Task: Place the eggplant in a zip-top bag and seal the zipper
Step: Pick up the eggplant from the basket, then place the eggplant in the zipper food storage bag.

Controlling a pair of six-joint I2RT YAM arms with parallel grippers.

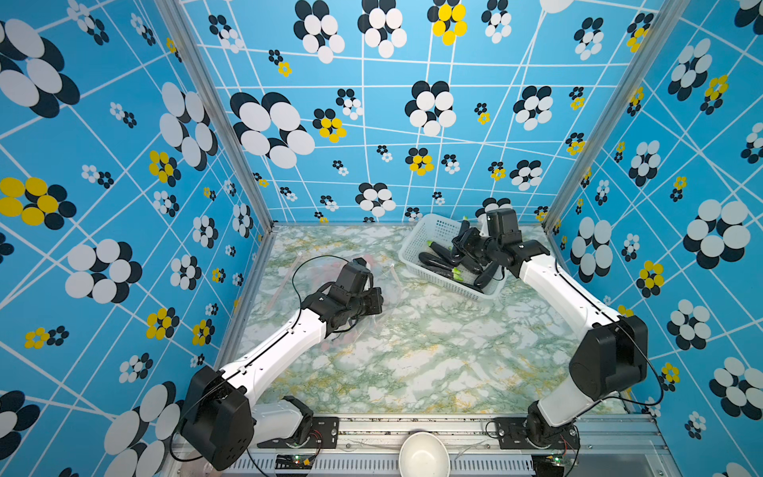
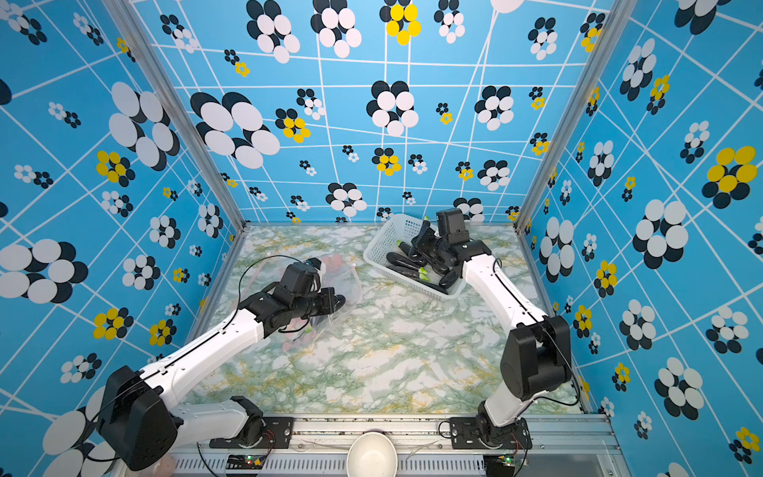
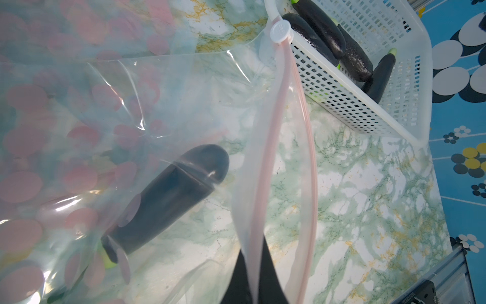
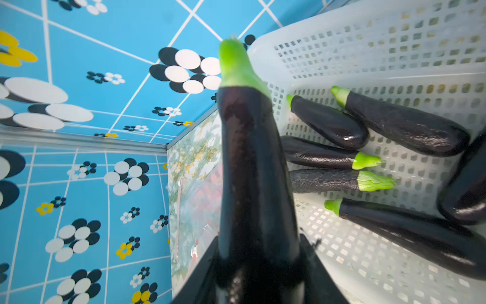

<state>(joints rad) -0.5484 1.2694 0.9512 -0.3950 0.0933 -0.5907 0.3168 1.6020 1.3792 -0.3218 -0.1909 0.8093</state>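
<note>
Now your right gripper (image 4: pixel 259 265) clamps an eggplant (image 4: pixel 249 163) over the basket (image 4: pixel 381 15), while your left gripper (image 3: pixel 256 279) pinches the bag (image 3: pixel 171 86) rim. Next, carry the eggplant into that open mouth without snagging plastic.

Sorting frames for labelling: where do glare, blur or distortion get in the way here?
Left wrist view: glare streaks on the zip-top bag, the bagged eggplant hazy through film. Right wrist view: the held eggplant is soft near the lens, basket sharper. Both top views: wide-angle bends the wall lines.
</note>
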